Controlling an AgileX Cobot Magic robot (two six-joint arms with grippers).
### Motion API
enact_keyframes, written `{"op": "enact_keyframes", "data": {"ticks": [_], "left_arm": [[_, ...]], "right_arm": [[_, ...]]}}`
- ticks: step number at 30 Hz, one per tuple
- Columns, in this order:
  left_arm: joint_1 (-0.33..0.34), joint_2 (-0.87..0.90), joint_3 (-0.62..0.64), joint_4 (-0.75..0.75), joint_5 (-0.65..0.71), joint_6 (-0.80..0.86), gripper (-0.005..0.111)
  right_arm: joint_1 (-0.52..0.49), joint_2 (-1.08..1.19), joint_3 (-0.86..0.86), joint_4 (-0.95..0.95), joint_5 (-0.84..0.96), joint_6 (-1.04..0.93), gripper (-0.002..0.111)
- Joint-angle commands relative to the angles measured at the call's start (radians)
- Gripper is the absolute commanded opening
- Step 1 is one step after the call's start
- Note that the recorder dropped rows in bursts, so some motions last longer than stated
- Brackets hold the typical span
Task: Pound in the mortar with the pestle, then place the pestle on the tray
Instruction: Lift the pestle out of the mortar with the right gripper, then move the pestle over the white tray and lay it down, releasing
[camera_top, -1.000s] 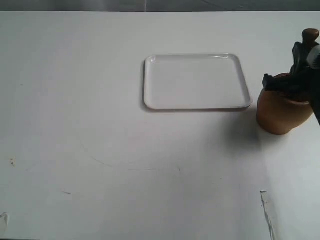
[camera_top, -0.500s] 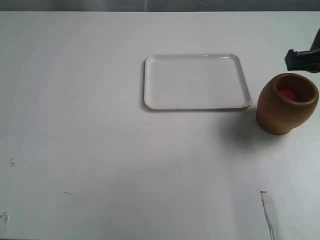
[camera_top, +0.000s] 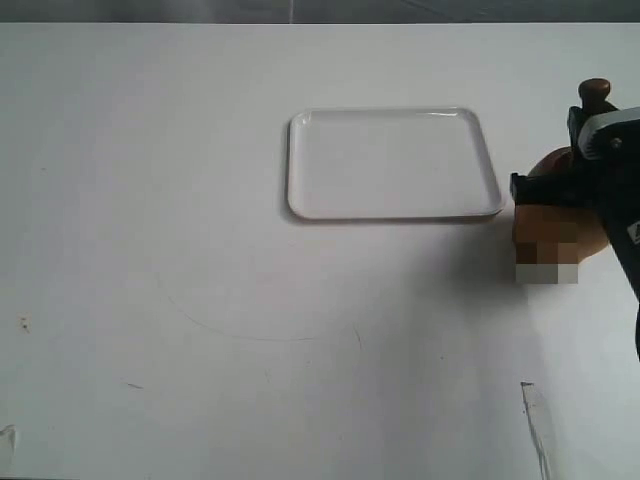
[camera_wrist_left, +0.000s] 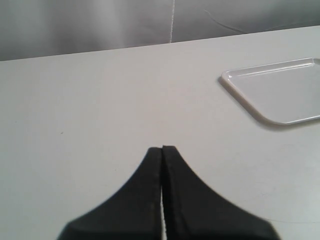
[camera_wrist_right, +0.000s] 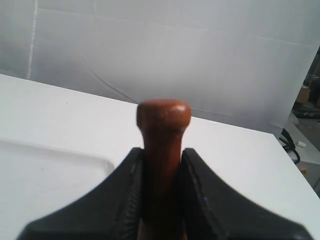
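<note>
Your right pincer (camera_top: 592, 135) sits low over the mortar (camera_top: 545, 215) at the right edge of the exterior view, clamped on the pestle (camera_top: 594, 90), whose knob pokes up above the black fingers. The mortar stands on the white table (camera_top: 200, 300) just beside the right end of the tray (camera_top: 390, 113), not touching it. Its lower part is blurred. The table is plain white with a few faint scuffs and a dark mark near the front right, and a grey strip of wall runs along the far edge. Half a second ago the pincer was higher and further right, and you could see the mortar's red inside. Now the arm covers the mouth. Tray and mortar have not shifted. You can count one tray, one mortar, one pestle and one pincer here.

From the left wrist, your left pincer (camera_wrist_left: 162, 150) hangs over bare table (camera_wrist_left: 100, 100), its two fingers pressed together with nothing between them. One corner of the tray (camera_wrist_left: 280, 95) shows well apart from it, with a grey backdrop (camera_wrist_left: 100, 25) behind.

From the right wrist, the two fingers (camera_wrist_right: 131, 185) grip the pestle's (camera_wrist_right: 164, 117) narrow handle just under the knob. The tray (camera_wrist_right: 60, 152) lies beyond, with a pale wall (camera_wrist_right: 150, 50) at the back.
</note>
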Motion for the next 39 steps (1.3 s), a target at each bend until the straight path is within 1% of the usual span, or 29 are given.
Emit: {"op": "enact_keyframes", "data": {"ticks": [1,5,8,12,15,18,19,20,23,25,30,34,39], "left_arm": [[-0.008,-0.001,0.001,-0.007,-0.003,-0.008,0.000],[-0.008,-0.001,0.001,-0.007,-0.003,-0.008,0.000],[-0.008,-0.001,0.001,-0.007,-0.003,-0.008,0.000],[-0.008,-0.001,0.001,-0.007,-0.003,-0.008,0.000],[-0.008,-0.001,0.001,-0.007,-0.003,-0.008,0.000],[-0.008,-0.001,0.001,-0.007,-0.003,-0.008,0.000],[-0.008,-0.001,0.001,-0.007,-0.003,-0.008,0.000],[-0.008,-0.001,0.001,-0.007,-0.003,-0.008,0.000],[-0.008,-0.001,0.001,-0.007,-0.003,-0.008,0.000],[-0.008,-0.001,0.001,-0.007,-0.003,-0.008,0.000],[-0.008,-0.001,0.001,-0.007,-0.003,-0.008,0.000],[-0.008,-0.001,0.001,-0.007,-0.003,-0.008,0.000],[-0.008,-0.001,0.001,-0.007,-0.003,-0.008,0.000]], "right_arm": [[-0.003,0.034,0.004,-0.005,0.022,0.013,0.000],[-0.003,0.025,0.004,0.027,0.022,0.013,0.000],[-0.003,-0.032,-0.005,0.017,0.022,-0.029,0.000],[-0.001,-0.188,-0.008,0.004,0.022,-0.115,0.000],[-0.001,-0.322,-0.008,-0.006,0.022,-0.112,0.000],[-0.001,-0.444,-0.018,-0.120,0.022,-0.072,0.000],[-0.001,-0.481,-0.038,-0.162,0.083,-0.061,0.000],[-0.001,-0.509,-0.067,-0.195,0.185,-0.052,0.000],[-0.001,-0.535,-0.198,-0.292,0.533,-0.001,0.000],[-0.001,-0.514,-0.314,-0.327,0.774,0.044,0.000],[-0.001,-0.392,-0.571,-0.326,1.183,0.052,0.000],[-0.001,-0.244,-0.728,-0.295,1.370,0.052,0.000],[-0.001,-0.055,-0.854,-0.234,1.454,0.052,0.000]]}}
